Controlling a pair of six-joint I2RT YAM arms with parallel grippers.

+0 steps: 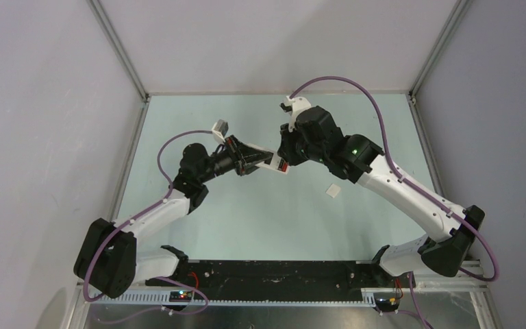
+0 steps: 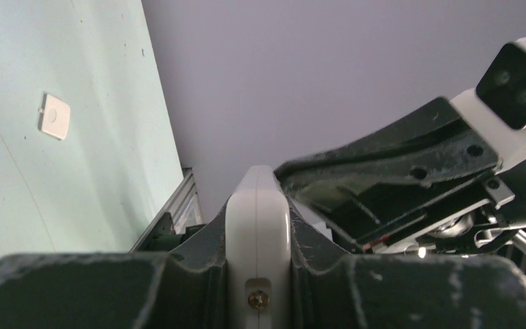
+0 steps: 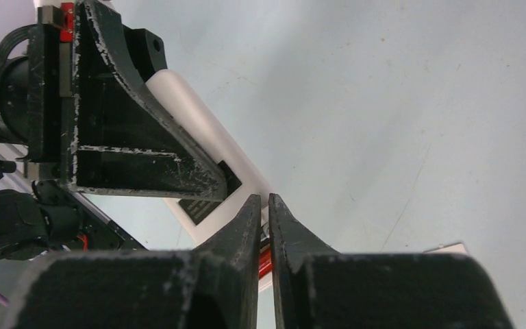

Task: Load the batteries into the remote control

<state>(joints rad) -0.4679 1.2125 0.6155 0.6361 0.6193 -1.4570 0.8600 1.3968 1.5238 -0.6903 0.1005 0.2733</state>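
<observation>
1. Plainly, the biggest thing here is the pale green bench (image 1: pixel 246 219), walled in grey on three sides, with both arms bolted at its near edge.
2. The left arm (image 1: pixel 157 212) reaches up and inward from the left corner. The right arm (image 1: pixel 404 188) does the same from the right corner, so the two wrists meet over the middle of the bench, towards the far side.
3. The left tool (image 1: pixel 255 157) is clenched on the remote control (image 2: pixel 257 226). In its own wrist view the white body stands edge-on between the two dark fingers, gripped on both flat sides, with a small screw showing low on the edge. From above, the remote sticks out of that tool towards the right arm, held up off the bench, with a bit of red at its outer end.
4. The right tool (image 3: pixel 264 200) sits right at that outer end of the remote. Its fingers are drawn almost together, leaving only a thin slit between them. A sliver of red shows low in the slit, but I cannot tell whether it is a battery or the remote's red face, nor whether the tips pinch anything.
5. A small white square cover piece (image 2: pixel 54 116) lies flat on the bench, apart from both tools, a little nearer than the right wrist.
</observation>
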